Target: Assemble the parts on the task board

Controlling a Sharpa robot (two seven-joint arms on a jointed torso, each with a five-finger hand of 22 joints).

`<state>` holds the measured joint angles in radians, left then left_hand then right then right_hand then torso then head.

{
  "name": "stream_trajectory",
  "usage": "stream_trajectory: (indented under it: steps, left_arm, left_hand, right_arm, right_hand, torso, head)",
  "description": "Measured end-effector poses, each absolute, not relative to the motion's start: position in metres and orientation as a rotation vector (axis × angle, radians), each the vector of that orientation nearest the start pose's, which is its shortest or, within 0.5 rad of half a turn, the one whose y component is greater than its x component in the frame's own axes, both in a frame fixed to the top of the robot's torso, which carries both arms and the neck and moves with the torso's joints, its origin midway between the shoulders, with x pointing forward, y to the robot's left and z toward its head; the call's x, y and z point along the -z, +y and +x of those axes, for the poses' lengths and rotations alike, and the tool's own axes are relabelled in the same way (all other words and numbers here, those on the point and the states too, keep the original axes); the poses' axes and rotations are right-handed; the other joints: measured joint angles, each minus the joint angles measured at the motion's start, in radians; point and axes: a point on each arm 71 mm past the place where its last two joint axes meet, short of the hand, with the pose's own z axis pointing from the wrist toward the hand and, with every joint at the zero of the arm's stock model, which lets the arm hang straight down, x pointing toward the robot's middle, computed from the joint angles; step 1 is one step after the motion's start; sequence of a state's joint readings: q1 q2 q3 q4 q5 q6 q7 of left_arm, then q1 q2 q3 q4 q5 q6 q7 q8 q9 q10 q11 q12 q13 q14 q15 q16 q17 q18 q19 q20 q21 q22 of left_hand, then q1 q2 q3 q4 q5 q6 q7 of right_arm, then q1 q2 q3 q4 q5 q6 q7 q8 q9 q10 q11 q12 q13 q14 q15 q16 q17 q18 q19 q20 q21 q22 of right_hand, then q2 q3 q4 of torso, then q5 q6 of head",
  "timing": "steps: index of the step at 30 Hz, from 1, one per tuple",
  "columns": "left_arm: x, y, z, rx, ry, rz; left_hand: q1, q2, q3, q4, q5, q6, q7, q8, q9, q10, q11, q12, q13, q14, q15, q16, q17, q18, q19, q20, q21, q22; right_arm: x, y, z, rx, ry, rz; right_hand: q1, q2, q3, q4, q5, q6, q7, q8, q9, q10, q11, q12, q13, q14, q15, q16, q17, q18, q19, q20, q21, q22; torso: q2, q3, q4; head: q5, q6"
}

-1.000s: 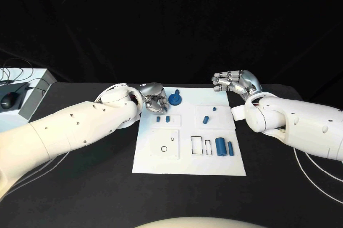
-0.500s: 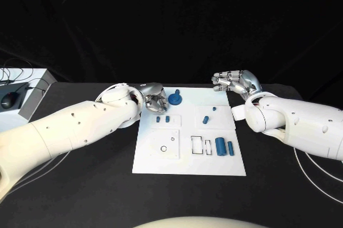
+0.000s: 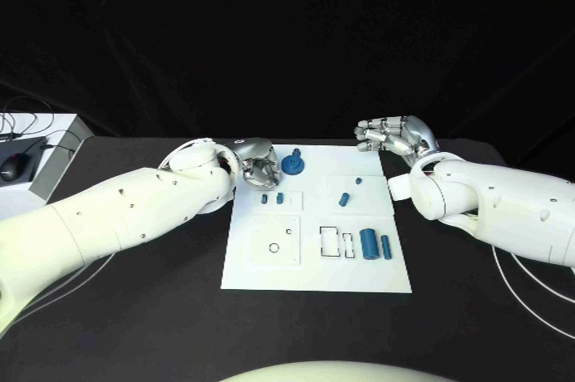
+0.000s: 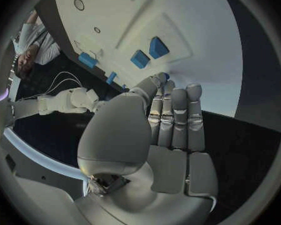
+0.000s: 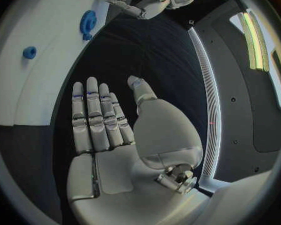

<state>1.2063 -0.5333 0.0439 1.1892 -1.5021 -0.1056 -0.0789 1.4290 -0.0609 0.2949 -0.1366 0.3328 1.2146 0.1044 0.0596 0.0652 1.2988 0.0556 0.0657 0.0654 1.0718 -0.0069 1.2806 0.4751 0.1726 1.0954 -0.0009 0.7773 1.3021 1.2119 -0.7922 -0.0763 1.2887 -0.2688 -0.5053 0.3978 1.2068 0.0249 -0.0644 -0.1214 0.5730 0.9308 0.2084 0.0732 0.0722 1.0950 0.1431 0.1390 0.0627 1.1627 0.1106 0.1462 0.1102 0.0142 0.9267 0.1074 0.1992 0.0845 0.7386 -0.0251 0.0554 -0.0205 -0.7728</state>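
We see the black table (image 3: 144,315) carrying the white task board (image 3: 314,270) at its middle. Our left hand (image 3: 257,163) hovers at the board's far left corner, fingers closed on a small blue part; our right hand (image 3: 395,137) hangs past the far right corner, flat and empty. A blue gear (image 3: 293,164) stands just beside the left hand, and a blue cylinder (image 3: 369,243) lies nearer us.

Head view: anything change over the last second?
Nothing visibly changed. The left hand stays at the board's far left corner beside the blue gear, the right hand stays off its far right corner, the left holding a small blue part, the right holding nothing, and the parts lie where they were.
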Motion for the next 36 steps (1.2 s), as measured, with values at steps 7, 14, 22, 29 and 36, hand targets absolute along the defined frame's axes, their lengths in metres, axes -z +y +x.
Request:
stream_trajectory:
  steps: [7,14,22,29,36]
  left_arm:
    - [0.1836,0.1302,0.5456,0.628,1.766,0.249]
    - [0.1839,0.1309,0.5457,0.627,1.767,0.247]
    - [0.1845,0.1333,0.5455,0.625,1.771,0.245]
    - [0.1853,0.1340,0.5452,0.623,1.773,0.244]
    - [0.1863,0.1346,0.5451,0.618,1.777,0.241]
  left_hand:
    - [0.000,0.000,0.000,0.000,0.000,0.002,0.002,-0.002,0.001,0.000,0.000,0.000,0.000,0.000,0.000,0.000,0.000,0.000,0.000,0.000,0.000,0.000]
    - [0.000,0.000,-0.002,0.002,0.000,-0.022,0.001,-0.002,0.002,0.000,0.000,0.000,0.000,0.000,0.000,0.000,0.002,0.000,0.000,0.000,-0.004,0.000]
    - [0.001,-0.009,-0.002,0.003,0.000,-0.053,-0.003,-0.001,-0.001,-0.005,-0.002,0.000,0.000,0.000,0.000,0.000,0.002,0.001,-0.003,0.003,-0.008,0.000]
    - [0.005,-0.013,0.001,0.006,0.000,-0.082,-0.007,-0.001,-0.002,-0.005,-0.002,0.001,0.000,-0.003,0.003,0.000,0.002,0.004,-0.003,0.003,-0.008,0.000]
    - [0.001,-0.017,0.005,0.010,0.000,-0.102,-0.005,-0.002,-0.002,-0.005,-0.002,0.001,0.000,-0.003,0.003,0.000,0.002,0.004,-0.003,0.003,-0.012,0.000]
  right_arm:
    - [0.1906,-0.2645,0.5284,-1.137,1.318,0.875]
    - [0.1906,-0.2648,0.5284,-1.136,1.317,0.875]
    - [0.1906,-0.2650,0.5285,-1.136,1.317,0.876]
    - [0.1907,-0.2650,0.5285,-1.136,1.317,0.876]
    - [0.1907,-0.2652,0.5285,-1.135,1.317,0.876]
  right_hand:
    - [0.000,0.000,0.000,0.000,0.000,0.000,0.000,0.000,0.000,0.000,0.000,0.000,0.000,0.000,0.000,0.000,0.000,0.000,0.000,0.000,0.000,0.000]
    - [0.000,0.000,0.000,0.000,0.000,-0.001,0.001,0.000,0.000,0.000,0.000,0.000,0.000,0.000,0.000,0.000,0.000,0.000,0.000,0.000,0.000,0.000]
    - [0.000,0.000,0.000,0.000,0.000,-0.002,0.002,0.000,0.000,0.000,0.000,0.000,0.000,0.000,0.000,0.000,0.000,0.000,0.000,0.000,0.000,0.000]
    - [0.000,0.000,0.000,0.000,0.000,-0.002,0.002,0.000,0.000,0.000,0.000,0.000,0.000,0.000,0.000,0.000,0.000,0.000,0.000,0.000,0.000,0.000]
    - [0.000,0.000,0.000,0.000,0.000,-0.002,0.002,0.000,0.000,0.000,0.000,0.000,0.000,0.000,0.000,0.000,0.000,0.000,0.000,0.000,0.000,0.000]
  torso:
    - [-0.001,-0.0001,0.0002]
    - [-0.001,0.0001,-0.0002]
    - [-0.001,0.0001,-0.0003]
    - [-0.001,0.0001,-0.0004]
    - [0.000,0.0001,-0.0005]
  head:
    - [0.001,0.000]
    - [0.003,0.001]
    - [0.003,0.002]
    - [0.002,0.002]
    - [0.003,0.001]
